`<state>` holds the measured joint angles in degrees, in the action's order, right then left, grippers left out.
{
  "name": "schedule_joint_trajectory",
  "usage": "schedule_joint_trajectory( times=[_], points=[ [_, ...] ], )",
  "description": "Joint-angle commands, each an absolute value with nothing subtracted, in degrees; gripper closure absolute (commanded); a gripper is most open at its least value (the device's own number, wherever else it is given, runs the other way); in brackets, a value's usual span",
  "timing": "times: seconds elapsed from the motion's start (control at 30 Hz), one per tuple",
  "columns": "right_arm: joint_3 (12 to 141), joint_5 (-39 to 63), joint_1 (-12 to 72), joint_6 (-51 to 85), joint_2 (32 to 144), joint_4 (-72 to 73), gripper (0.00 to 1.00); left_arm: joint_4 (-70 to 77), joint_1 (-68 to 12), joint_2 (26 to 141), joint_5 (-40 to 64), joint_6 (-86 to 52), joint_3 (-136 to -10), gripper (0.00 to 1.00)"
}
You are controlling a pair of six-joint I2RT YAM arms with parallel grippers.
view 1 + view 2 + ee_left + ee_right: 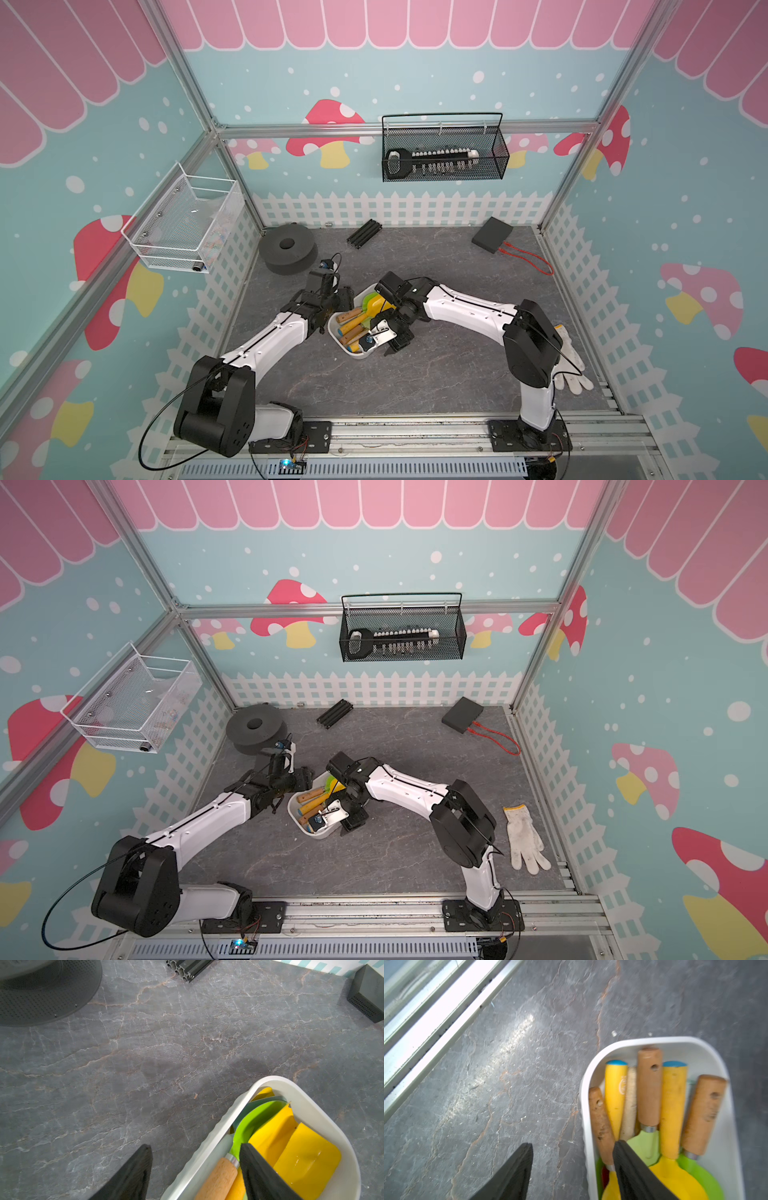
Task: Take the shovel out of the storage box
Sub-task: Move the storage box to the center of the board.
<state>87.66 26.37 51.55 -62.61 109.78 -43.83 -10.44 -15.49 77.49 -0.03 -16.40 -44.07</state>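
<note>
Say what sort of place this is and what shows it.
Probably a robot test booth dressed as a toy garden: walls printed with mushrooms and a white fence, a metal frame, two robot arms bolted to a rail.

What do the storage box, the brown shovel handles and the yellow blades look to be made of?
The storage box looks like smooth white plastic, with a rounded moulded rim. The brown handles look like bare wood: grain, scuffs and a drilled hole show. The yellow blades are glossy with a bright highlight; painted metal or hard plastic, I cannot tell.
</note>
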Motion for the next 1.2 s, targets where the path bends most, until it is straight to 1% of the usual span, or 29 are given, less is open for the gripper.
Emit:
schedule_joint_trajectory(
  times=[0.0, 0.07, 0.17, 0.3, 0.4, 0.73, 1.03, 1.1, 1.17],
  points=[
    [86.9, 31.1, 50.9, -51.1, 107.3, -42.4, 0.39, -8.1, -15.2, 78.5, 1.1, -14.0, -44.1, 0.36],
    [86.4, 31.3, 50.7, -45.3, 106.3, -41.2, 0.43, -8.0, -15.2, 79.6, 2.2, -12.8, -44.6, 0.45],
    [85.6, 31.3, 50.5, -38.5, 104.8, -39.8, 0.48, -7.6, -15.3, 80.8, 2.7, -12.7, -45.3, 0.46],
    [84.2, 31.3, 50.2, -30.9, 102.0, -36.6, 0.48, -7.4, -15.2, 82.1, 4.8, -12.5, -46.0, 0.47],
    [85.1, 31.6, 49.1, -24.3, 101.1, -36.8, 0.49, -7.4, -15.2, 82.7, 5.8, -12.9, -46.0, 0.46],
    [80.4, 33.1, 45.4, -18.6, 96.5, -34.5, 0.49, -7.8, -15.3, 86.1, 9.6, -13.9, -47.1, 0.48],
    [78.7, 35.8, 41.3, -14.9, 95.1, -32.7, 0.5, -9.6, -15.4, 90.1, 7.2, -15.5, -49.6, 0.46],
    [78.7, 35.0, 41.1, -14.3, 95.2, -32.7, 0.5, -9.6, -15.4, 91.1, 7.1, -15.7, -50.2, 0.51],
    [78.8, 34.9, 40.9, -13.8, 95.5, -32.6, 0.52, -9.7, -15.3, 91.9, 6.8, -16.0, -50.5, 0.62]
  ],
)
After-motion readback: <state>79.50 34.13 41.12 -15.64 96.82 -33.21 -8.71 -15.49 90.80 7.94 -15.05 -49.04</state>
